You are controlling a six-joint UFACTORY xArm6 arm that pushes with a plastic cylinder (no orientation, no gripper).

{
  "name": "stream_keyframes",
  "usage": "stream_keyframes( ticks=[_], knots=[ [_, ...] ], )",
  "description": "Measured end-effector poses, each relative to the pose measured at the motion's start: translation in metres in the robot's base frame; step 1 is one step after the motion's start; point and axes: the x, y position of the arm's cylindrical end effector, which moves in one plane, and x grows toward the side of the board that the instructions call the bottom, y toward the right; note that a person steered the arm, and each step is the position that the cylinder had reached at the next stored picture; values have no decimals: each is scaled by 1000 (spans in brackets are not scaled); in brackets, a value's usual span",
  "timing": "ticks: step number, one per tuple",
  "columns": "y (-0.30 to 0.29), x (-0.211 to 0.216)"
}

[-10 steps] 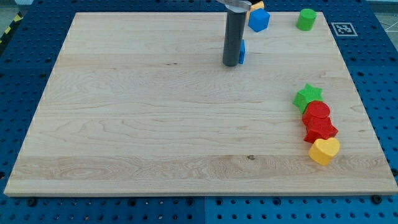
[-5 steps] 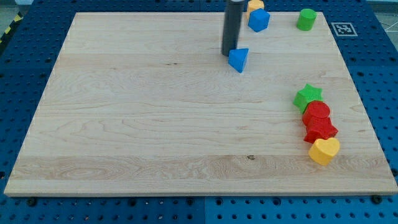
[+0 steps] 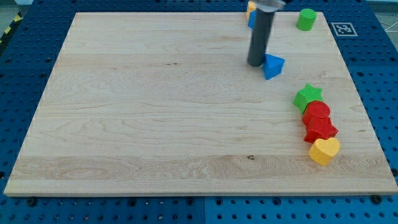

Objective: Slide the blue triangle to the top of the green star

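Note:
The blue triangle (image 3: 273, 65) lies on the wooden board (image 3: 155, 112) at the upper right. My tip (image 3: 256, 63) stands right against the triangle's left side. The green star (image 3: 308, 97) sits below and to the right of the triangle, at the top of a column of blocks by the board's right edge. There is a gap of bare board between the triangle and the star.
Below the green star sit a red round block (image 3: 318, 112), a red star (image 3: 320, 130) and a yellow heart (image 3: 324, 150), packed together. A green cylinder (image 3: 305, 19) stands at the top right. A blue block (image 3: 250, 18) and an orange block (image 3: 250, 6) show partly behind the rod.
My tip has moved to the right and slightly down, pushing the blue triangle along from the top middle towards the green star. The other blocks have not moved.

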Motion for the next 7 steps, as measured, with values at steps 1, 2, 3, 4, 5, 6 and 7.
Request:
stream_keyframes(
  ticks=[1,2,3,4,5,6,7],
  knots=[
    [30,9],
    [50,17],
    [56,11],
    [69,9],
    [94,9],
    [103,19],
    [95,27]
  ],
)
